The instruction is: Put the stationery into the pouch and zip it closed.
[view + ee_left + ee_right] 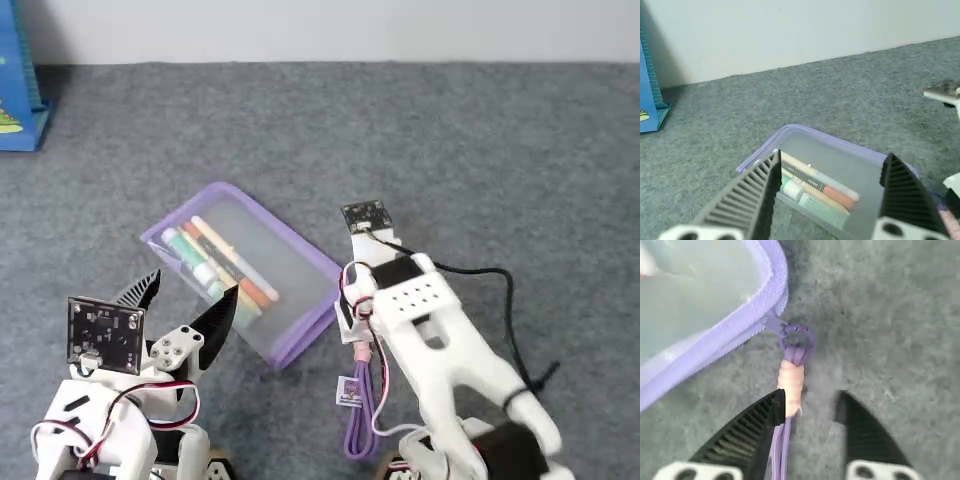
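— High view?
— Jaws apart, the left end effector [190, 292] hovers at the near edge of the purple pouch [288, 266]; markers [218, 264] lie inside.
— Left wrist?
— The pouch sits just ahead, framed between its fingers.
— Right wrist?
— The right end effector [810, 395] gapes; the zipper pull cord [790, 382] lies just beside one finger.

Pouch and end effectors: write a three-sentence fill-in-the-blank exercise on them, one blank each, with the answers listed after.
1. The stationery lies ___ the translucent pouch.
2. The pouch's edging and its zipper cord are both ___ in colour.
3. The left end effector and the right end effector both have their fingers ___, gripping nothing.

Missing words: inside; purple; open.
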### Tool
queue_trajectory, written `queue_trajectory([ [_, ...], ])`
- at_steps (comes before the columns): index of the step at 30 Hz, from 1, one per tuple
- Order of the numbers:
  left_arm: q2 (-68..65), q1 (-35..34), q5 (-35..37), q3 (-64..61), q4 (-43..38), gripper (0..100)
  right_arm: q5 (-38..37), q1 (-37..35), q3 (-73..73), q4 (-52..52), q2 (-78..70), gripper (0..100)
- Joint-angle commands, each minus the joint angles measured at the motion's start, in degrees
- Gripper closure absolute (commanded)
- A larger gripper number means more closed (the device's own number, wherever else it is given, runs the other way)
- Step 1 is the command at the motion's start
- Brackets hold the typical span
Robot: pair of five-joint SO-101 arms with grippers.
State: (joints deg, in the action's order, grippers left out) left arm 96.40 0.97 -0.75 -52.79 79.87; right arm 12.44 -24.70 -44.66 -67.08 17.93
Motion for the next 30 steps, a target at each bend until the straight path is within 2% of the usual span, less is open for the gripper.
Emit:
queue_trajectory([
  [1, 0.2, -0.4, -0.1, 0.3, 0.2, 70, 0.9, 0.0, 3.0, 4.3, -3.0, 76.8],
  [6, 0.3, -0.4, -0.1, -0.8, 0.0, 70, 1.1, -2.2, 3.0, 6.0, -6.0, 81.8],
  [23, 0.4, -0.4, -0.1, -0.7, 0.2, 70, 1.1, -3.6, 3.0, 7.8, -13.8, 83.0],
  [28, 0.4, -0.4, -0.1, -0.7, 0.2, 70, 0.7, -4.0, 3.0, 10.0, -14.8, 99.6],
  [30, 0.4, -0.4, -0.1, -0.7, 0.2, 70, 0.5, -4.2, 3.0, 9.5, -14.5, 98.0],
])
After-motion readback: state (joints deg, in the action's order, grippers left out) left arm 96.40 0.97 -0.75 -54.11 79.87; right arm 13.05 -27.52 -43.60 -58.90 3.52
